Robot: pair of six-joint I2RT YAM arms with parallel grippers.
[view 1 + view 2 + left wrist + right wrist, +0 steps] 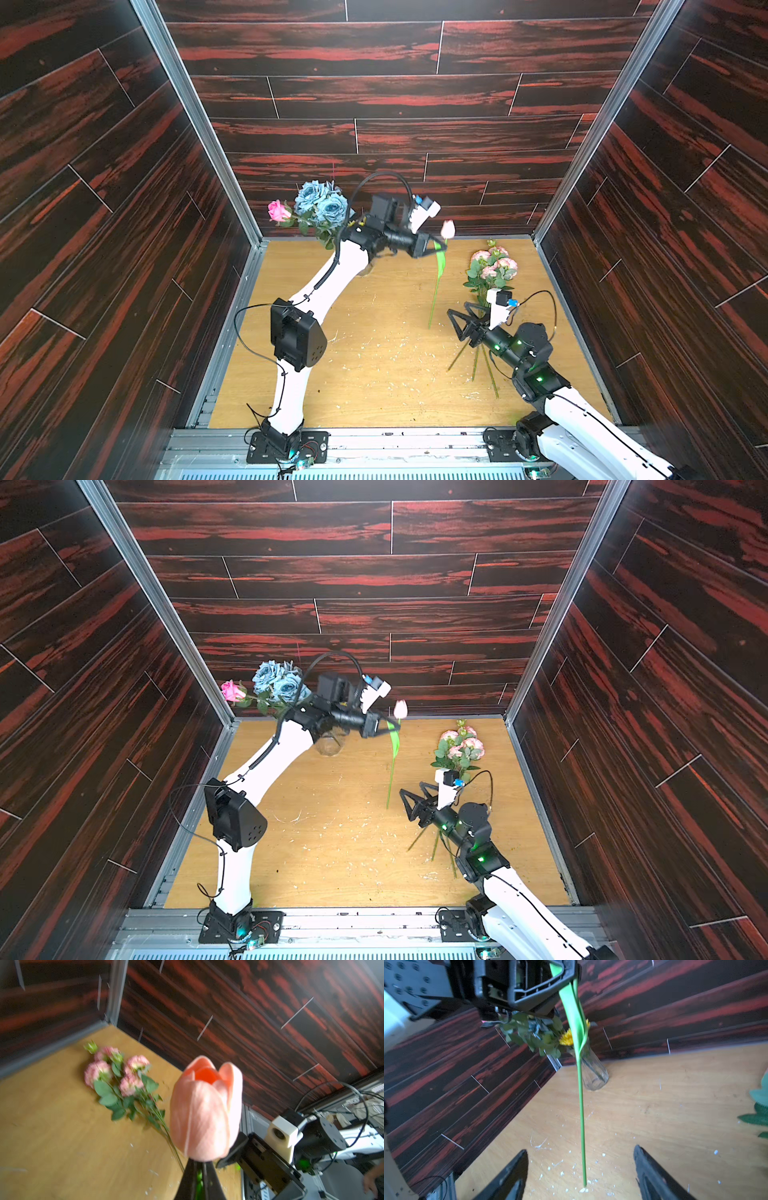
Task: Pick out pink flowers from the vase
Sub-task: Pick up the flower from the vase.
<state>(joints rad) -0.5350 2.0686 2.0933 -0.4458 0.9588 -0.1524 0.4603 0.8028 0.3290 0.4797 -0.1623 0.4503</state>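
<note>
Presently, the pink tulip (447, 229) is hanging clear of the vase (595, 1078), out over the back of the desk (374, 374). Its bud is up and its long green stem (581, 1115) is trailing straight down. The left gripper (439, 246) is clenching that stem just under the bud, where the leaf wraps it. In the left wrist view the bud is filling the frame right above the closed fingers. Whether the stem's foot is touching the desk or hovering just over it, I cannot tell.

The pink sprays (494, 262) are lying on the desk toward the back right corner, their stems running under the right arm. The right gripper (459, 311) is standing released, grasping nothing. In its wrist view its fingers (515, 1169) are flanking the lower stem without touching it.

The vase, by the back left corner, is holding the blue roses (320, 201), a yellow sunflower (566, 1038) and one deeper pink rose (279, 210) leaning out to the left. That rose is likely one more to fetch.

Judging the step: the tulip looks bound for the sprays, or for a pass across. Doing it well means:
- staying clenched until the stem is low and nearly flat
- laying it beside the blooms, not on them
- steering the trailing stem clear of the right gripper's fingers
- letting go only once it is resting
</note>
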